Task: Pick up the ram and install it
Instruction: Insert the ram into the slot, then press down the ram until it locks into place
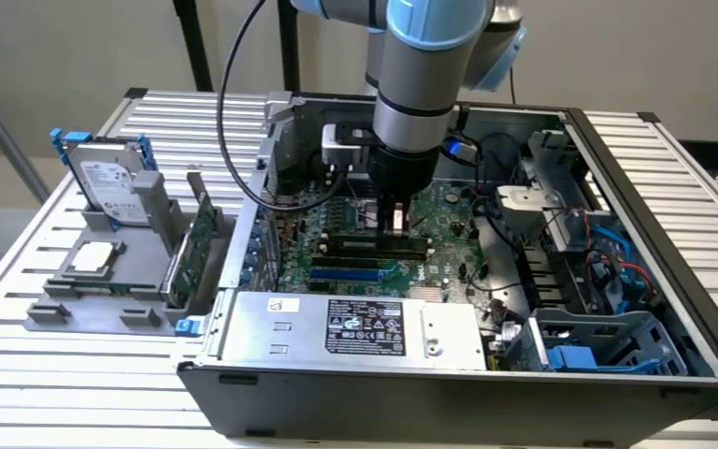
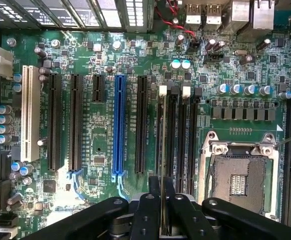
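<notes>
The bench (image 1: 48, 355) is a slatted, pale metal surface with ribbed aluminium rails running across it, and an open black computer case (image 1: 459, 393) sits on it with its side panel off. Behind the bench, a plain beige wall and a few dark upright poles are in view.

Inside the case the arm reaches straight down over the green motherboard (image 1: 452, 210). The end effector (image 1: 396, 220) is clamped on the ram (image 1: 398, 223), which it holds edge-on between its fingers, low over the black memory slots (image 1: 372, 248). In the wrist view the end effector (image 2: 162, 210) shows its black fingers (image 2: 146, 215) closed on the thin edge of the ram (image 2: 163, 215), lined up along the memory slots (image 2: 178, 135) beside the open processor socket (image 2: 240, 175). Whether the stick is already touching a slot cannot be told.

A silver power supply (image 1: 359, 327) lies along the case's near wall. Toward the exterior view's left, a grey holder (image 1: 97, 299) on the bench carries a hard drive (image 1: 109, 187) in a blue frame and an upright green expansion card (image 1: 197, 248).
</notes>
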You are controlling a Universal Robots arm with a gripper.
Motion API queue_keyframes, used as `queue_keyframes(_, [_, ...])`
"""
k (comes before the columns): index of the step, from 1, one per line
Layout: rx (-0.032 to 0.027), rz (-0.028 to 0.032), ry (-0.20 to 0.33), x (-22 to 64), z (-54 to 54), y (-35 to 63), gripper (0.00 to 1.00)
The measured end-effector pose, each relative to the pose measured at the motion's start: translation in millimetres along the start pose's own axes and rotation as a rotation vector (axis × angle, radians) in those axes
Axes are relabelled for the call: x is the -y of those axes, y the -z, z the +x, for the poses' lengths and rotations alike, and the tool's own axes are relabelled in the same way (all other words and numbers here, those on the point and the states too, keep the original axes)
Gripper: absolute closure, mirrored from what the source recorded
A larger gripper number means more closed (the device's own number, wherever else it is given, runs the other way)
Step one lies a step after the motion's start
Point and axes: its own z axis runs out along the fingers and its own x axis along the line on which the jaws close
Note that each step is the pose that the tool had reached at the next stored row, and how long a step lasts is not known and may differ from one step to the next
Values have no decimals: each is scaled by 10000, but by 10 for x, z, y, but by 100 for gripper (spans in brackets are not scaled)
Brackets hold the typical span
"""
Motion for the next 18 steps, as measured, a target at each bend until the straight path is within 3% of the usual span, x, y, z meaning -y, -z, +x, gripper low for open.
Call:
queue_keyframes(16, [-18, -1, -1, 2, -19, -67, 100])
queue_keyframes(17, [-17, 0, -1, 2, -19, -67, 0])
queue_keyframes(18, [-18, -1, -1, 2, -19, -67, 0])
